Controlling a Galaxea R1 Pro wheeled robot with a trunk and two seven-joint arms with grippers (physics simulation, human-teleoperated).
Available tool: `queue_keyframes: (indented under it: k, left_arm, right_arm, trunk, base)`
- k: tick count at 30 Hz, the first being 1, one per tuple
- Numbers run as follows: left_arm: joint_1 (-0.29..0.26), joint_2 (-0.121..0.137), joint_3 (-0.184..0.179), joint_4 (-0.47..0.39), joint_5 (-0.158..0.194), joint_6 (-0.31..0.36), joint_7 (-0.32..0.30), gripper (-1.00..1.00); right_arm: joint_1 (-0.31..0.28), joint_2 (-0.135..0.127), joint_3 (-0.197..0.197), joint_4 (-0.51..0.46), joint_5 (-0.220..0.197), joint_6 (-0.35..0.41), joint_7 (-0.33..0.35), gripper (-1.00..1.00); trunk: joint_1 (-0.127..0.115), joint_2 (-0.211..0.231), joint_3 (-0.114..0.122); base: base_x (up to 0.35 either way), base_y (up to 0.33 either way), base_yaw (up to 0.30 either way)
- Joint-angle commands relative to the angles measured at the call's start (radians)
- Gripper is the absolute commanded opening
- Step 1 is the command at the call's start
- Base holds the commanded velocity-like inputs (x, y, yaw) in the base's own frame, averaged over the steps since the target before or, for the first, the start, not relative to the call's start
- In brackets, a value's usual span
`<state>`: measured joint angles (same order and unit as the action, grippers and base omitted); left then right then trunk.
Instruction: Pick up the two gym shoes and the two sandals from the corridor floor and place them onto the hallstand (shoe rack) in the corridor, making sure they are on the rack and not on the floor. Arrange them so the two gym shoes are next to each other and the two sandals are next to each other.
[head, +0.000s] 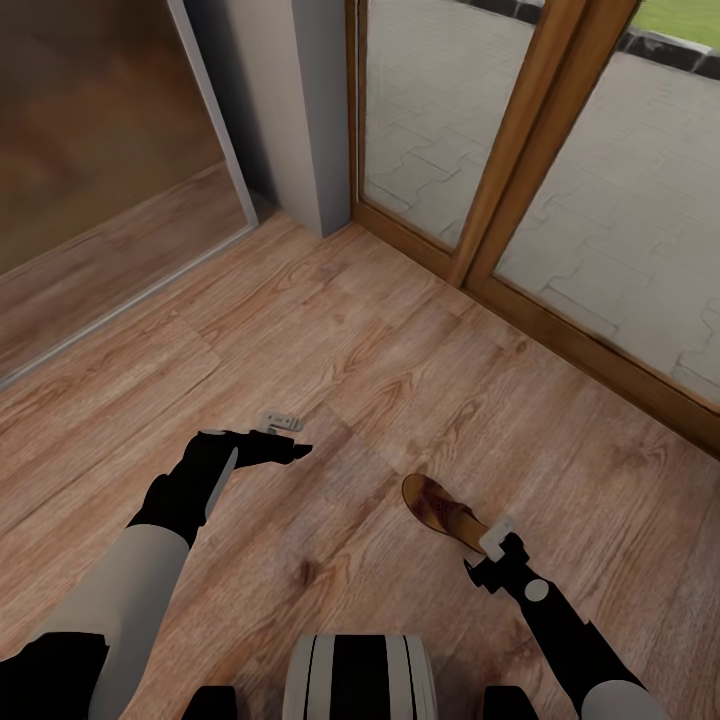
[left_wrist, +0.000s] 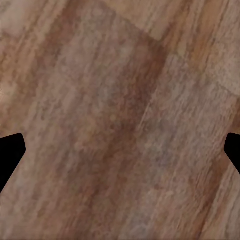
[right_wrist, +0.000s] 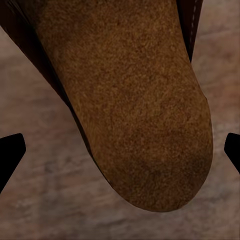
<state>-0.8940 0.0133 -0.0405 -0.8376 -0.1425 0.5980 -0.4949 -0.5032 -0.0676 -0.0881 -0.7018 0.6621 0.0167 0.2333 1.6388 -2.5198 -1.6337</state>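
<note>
Head view: right hand (head: 497, 556) spread over sandal (head: 443, 511) heel, on floor (head: 400, 350) at 5 o'clock | left hand (head: 280, 438) spread, empty | risk: flat sole slips, off-centre pinch.

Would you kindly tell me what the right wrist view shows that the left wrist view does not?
Right wrist view alone: a sandal seen close, its tan insole rounded at one end, lying between the right gripper fingertips, jaws wide apart. Left wrist view alone: bare planks between the left gripper fingertips, jaws also wide. Both share the wood-plank corridor floor and dark fingertips at the edges.
</note>
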Motion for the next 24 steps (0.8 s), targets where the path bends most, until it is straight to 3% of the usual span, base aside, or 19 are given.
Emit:
queue_keyframes:
  k: [1,24]
  left_arm:
    - [0.0,0.0,-0.001,-0.001,-0.01,0.002,-0.007,1.0]
    - [0.0,0.001,-0.001,-0.001,-0.011,0.002,-0.007,1.0]
  right_arm:
    - [0.0,0.001,-0.004,-0.002,0.008,0.002,0.008,1.0]
    - [0.0,0.0,-0.004,-0.001,0.008,0.003,0.008,1.0]
  trunk:
    - [0.0,0.0,-0.001]
    - [0.001,-0.001,-0.008]
  base:
    - [0.0,0.0,0.0]
    - [0.032,0.0,0.0]
